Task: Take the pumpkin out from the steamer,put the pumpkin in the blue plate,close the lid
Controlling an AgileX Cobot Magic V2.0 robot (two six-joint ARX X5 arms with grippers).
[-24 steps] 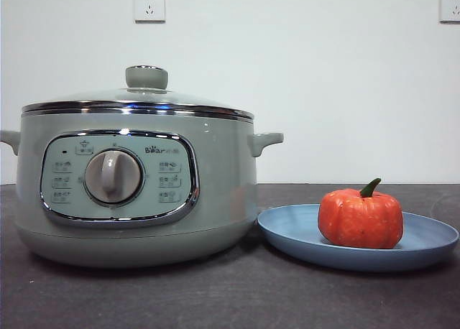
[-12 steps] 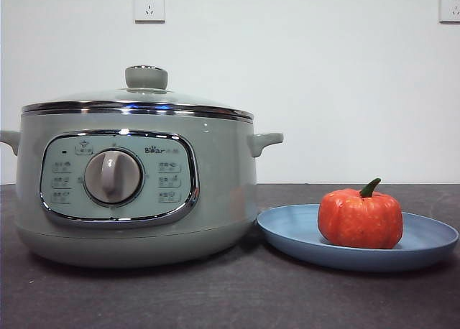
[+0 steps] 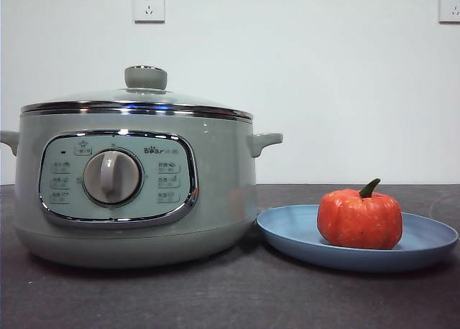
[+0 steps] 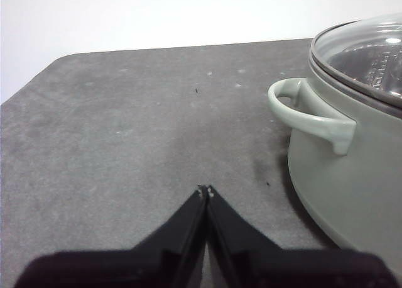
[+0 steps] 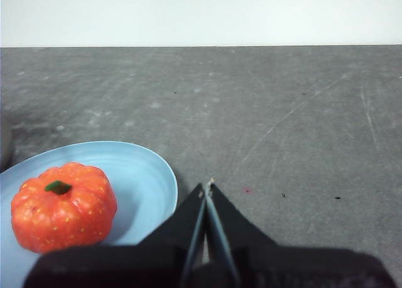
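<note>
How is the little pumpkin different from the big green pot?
The pumpkin is orange-red and ribbed; the steamer is pale green and smooth with shiny chrome trim. The pumpkin is much smaller than the steamer. The pumpkin sits on the blue plate, while the steamer stands straight on the table. The pumpkin is topped by a dark green stem; the steamer is covered by the lid with its knob. Both are roundish.

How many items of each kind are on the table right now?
Steamer: 1
Lid, on the steamer: 1
Blue plate: 1
Pumpkin, on the plate: 1
Total: 4
</note>
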